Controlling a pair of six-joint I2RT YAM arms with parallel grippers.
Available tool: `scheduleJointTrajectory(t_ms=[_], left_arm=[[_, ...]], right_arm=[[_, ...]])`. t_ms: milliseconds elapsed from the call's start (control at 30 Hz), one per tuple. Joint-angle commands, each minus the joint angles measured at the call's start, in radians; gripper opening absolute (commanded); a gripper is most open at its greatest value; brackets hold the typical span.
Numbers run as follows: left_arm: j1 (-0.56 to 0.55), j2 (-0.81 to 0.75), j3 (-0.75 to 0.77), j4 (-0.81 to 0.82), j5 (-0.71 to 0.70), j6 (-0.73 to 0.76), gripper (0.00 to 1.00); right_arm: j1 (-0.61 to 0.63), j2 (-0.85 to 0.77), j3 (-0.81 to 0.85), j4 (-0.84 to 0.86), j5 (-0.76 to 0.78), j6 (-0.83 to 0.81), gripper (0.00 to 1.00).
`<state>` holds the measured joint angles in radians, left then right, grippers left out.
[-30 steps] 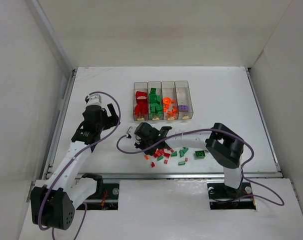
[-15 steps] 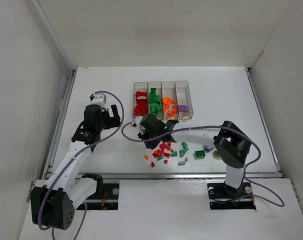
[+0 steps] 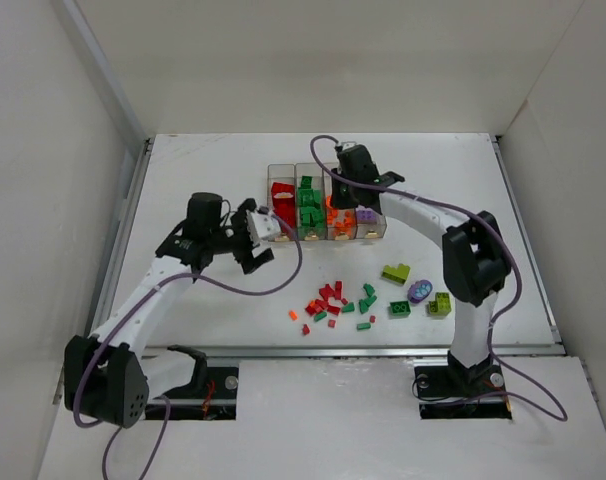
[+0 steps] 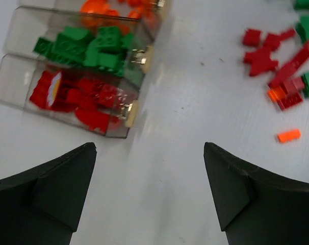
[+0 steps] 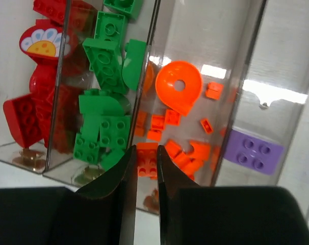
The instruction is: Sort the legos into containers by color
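The containers (image 3: 280, 172) are four clear bins joined in a row, and they stand on the white worktop (image 3: 203, 170). Counted from the left end of the row, the bins hold:
1. red pieces (image 5: 29, 109);
2. green pieces (image 5: 104, 122);
3. orange pieces (image 5: 179, 84);
4. one purple brick (image 5: 256, 151).

Left gripper (image 4: 149, 145): it hangs over bare worktop just beside the red end of the containers, at the corner toward the arm bases. The jaws stand wide apart, with nothing between them.

Right gripper (image 5: 145, 150): it is positioned directly above the containers, over the orange bin. The jaws are drawn almost together and clamp a small orange brick (image 5: 147, 162).

Loose legos (image 3: 333, 300): a scattered cluster lies on the worktop on the arm-base side of the containers, near them but not touching. It is mostly red, with several green bits and a few orange ones.

Single pieces lie right of that cluster:
- a lime-yellow brick (image 3: 395, 272), the closest of these to the purple bin;
- a purple oval piece (image 3: 420, 291);
- a second lime-yellow brick (image 3: 440, 303);
- a green brick (image 3: 400, 308).
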<state>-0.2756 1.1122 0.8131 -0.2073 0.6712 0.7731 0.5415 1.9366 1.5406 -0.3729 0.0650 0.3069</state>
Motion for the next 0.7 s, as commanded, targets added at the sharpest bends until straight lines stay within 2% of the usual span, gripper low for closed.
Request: scheduleJointTrajectory(t_ms=[0, 133, 167, 233, 267, 300, 367, 433, 467, 500, 600, 667], left_arm=[[-0.072, 0.044, 0.066, -0.246, 0.168, 0.514, 0.83], [-0.172, 0.077, 0.087, -0.377, 0.085, 0.763, 0.82], [-0.191, 0.089, 0.087, -0.377, 0.085, 0.776, 0.83], [-0.236, 0.123, 0.115, -0.395, 0.071, 0.805, 0.87], [-0.250, 0.135, 0.115, -0.408, 0.059, 0.845, 0.87], [-0.266, 0.162, 0.130, -0.418, 0.059, 0.859, 0.89], [-0.306, 0.185, 0.139, -0.434, 0.047, 0.885, 0.93], [-0.336, 0.216, 0.139, -0.434, 0.047, 0.894, 1.00], [-0.346, 0.227, 0.139, -0.434, 0.047, 0.894, 1.00], [-0.355, 0.238, 0.139, -0.434, 0.035, 0.907, 1.00], [-0.389, 0.276, 0.129, -0.443, -0.008, 0.942, 1.00], [-0.416, 0.302, 0.120, -0.475, -0.041, 0.985, 0.94]], right_arm=[[-0.004, 0.071, 0.084, -0.026, 0.027, 0.015, 0.00], [-0.044, 0.090, 0.084, -0.025, 0.012, 0.041, 0.06], [-0.058, 0.090, 0.084, -0.024, 0.003, 0.041, 0.14], [-0.058, 0.090, 0.075, 0.002, -0.023, 0.025, 0.21], [-0.058, 0.090, 0.075, 0.002, -0.039, 0.015, 0.30], [-0.058, 0.090, 0.075, 0.002, -0.048, 0.015, 0.35], [-0.058, 0.090, 0.075, 0.002, -0.048, 0.003, 0.42], [-0.058, 0.090, 0.075, 0.002, -0.057, -0.008, 0.54], [-0.058, 0.090, 0.066, 0.002, -0.057, -0.008, 0.54], [-0.058, 0.090, 0.065, 0.002, -0.057, -0.017, 0.59], [-0.058, 0.078, 0.065, 0.002, -0.067, -0.026, 0.59], [-0.058, 0.053, 0.065, 0.002, -0.067, -0.026, 0.59]])
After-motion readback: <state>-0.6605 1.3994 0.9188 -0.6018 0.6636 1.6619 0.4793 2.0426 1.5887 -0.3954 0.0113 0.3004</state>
